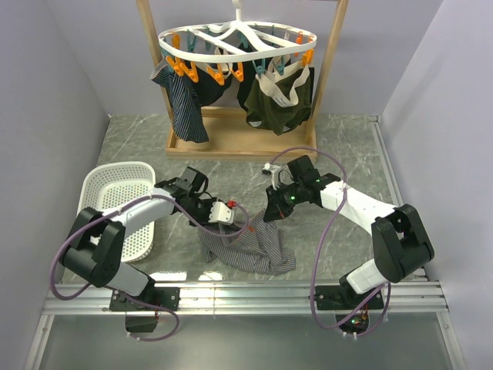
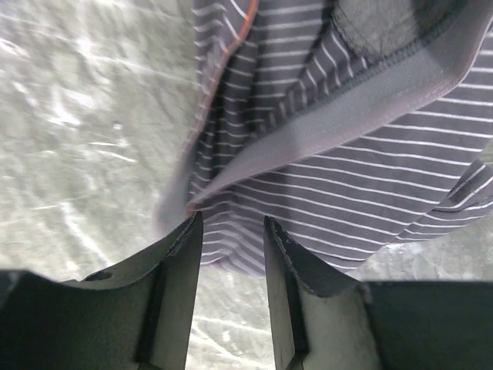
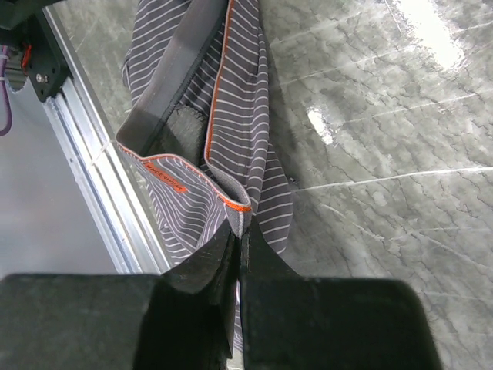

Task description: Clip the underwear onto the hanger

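Note:
The underwear (image 1: 254, 248), grey with fine stripes, lies partly lifted on the marble table near the front rail. My right gripper (image 1: 271, 214) is shut on the underwear's waistband (image 3: 231, 92) by an orange-trimmed corner, and the orange tag (image 3: 163, 173) hangs below. My left gripper (image 1: 237, 221) is open at the garment's left edge. In the left wrist view the left gripper (image 2: 233, 220) has its tips right at the striped cloth (image 2: 347, 177), with cloth and table showing between the fingers. The hanger (image 1: 239, 42), a white oval ring with orange and teal clips, hangs at the back.
A dark olive pair (image 1: 277, 104) and a dark navy striped garment (image 1: 185, 104) hang from the hanger's clips. The wooden frame (image 1: 231, 142) stands under them. A white basket (image 1: 115, 193) sits at the left. An aluminium rail (image 1: 246, 297) runs along the near edge.

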Tool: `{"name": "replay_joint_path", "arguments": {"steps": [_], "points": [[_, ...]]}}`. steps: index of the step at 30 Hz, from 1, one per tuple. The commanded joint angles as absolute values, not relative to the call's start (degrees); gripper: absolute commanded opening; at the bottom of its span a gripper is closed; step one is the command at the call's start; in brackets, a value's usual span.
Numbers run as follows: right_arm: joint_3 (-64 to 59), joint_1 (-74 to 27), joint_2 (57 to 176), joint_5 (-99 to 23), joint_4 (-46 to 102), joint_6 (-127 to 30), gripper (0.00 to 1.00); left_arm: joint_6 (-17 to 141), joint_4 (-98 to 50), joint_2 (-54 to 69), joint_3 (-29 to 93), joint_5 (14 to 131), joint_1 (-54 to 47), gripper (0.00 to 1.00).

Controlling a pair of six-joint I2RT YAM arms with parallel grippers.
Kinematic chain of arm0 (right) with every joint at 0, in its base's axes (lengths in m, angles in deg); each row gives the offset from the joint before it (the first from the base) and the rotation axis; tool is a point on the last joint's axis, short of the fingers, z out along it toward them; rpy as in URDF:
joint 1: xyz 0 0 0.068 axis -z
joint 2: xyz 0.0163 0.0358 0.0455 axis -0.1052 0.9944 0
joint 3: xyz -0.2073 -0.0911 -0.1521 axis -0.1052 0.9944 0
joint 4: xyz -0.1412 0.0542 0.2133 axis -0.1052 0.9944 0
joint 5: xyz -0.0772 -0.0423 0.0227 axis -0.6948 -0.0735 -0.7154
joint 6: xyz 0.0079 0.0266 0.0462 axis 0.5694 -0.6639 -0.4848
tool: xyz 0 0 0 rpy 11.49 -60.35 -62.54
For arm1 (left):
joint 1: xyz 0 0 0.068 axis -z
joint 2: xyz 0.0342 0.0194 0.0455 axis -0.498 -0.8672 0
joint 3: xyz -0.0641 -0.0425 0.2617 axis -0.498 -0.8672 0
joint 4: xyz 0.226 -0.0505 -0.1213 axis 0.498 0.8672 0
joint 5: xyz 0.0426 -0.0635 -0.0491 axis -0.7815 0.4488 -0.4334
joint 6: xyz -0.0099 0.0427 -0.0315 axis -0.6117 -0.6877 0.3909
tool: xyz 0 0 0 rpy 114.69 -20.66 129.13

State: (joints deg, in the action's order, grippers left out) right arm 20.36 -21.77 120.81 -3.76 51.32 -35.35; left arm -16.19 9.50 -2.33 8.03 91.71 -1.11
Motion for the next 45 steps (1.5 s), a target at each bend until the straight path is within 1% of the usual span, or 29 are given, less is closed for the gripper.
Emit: {"name": "replay_joint_path", "arguments": {"steps": [1, 8, 16, 26, 30, 33, 36, 42, 43, 45], "points": [[19.7, -21.5, 120.6, -2.5, 51.2, -35.7, 0.0, -17.6, 9.3, 0.9, 11.1, 95.1, -0.8, 0.42], [19.8, -21.5, 120.2, -3.1, 52.1, -35.3, 0.0, -16.5, 7.5, -2.1, 13.2, 97.0, -0.4, 0.43], [20.0, -21.2, 120.7, -3.0, 52.4, -35.0, 0.0, -22.1, 10.1, -4.4, 11.1, 97.0, 0.1, 0.41], [19.2, -19.9, 120.6, -3.0, 53.5, -34.5, 0.0, -23.4, 12.6, -7.0, 11.2, 96.6, 0.4, 0.36], [18.8, -18.9, 119.6, -2.6, 54.1, -34.0, 0.0, -22.2, 10.2, -8.7, 11.4, 94.9, 0.5, 0.34], [19.0, -18.8, 119.0, -2.0, 54.8, -33.6, 0.0, -20.9, 7.4, -8.3, 10.2, 94.6, 0.5, 0.37], [18.8, -18.8, 119.0, -1.9, 55.3, -33.3, 0.0, -20.3, 5.8, -8.0, 9.8, 94.8, 0.7, 0.37], [18.0, -18.8, 119.3, -1.7, 55.4, -33.7, 0.0, -19.2, 7.9, -7.4, 11.7, 96.5, 1.3, 0.24], [18.0, -18.8, 119.1, -1.7, 55.4, -33.8, 0.0, -19.0, 8.2, -6.6, 12.0, 97.2, 1.4, 0.2], [17.9, -18.6, 118.6, -1.7, 55.6, -33.9, 0.0, -19.2, 11.0, -6.3, 12.8, 97.6, 1.6, 0.15]]}}
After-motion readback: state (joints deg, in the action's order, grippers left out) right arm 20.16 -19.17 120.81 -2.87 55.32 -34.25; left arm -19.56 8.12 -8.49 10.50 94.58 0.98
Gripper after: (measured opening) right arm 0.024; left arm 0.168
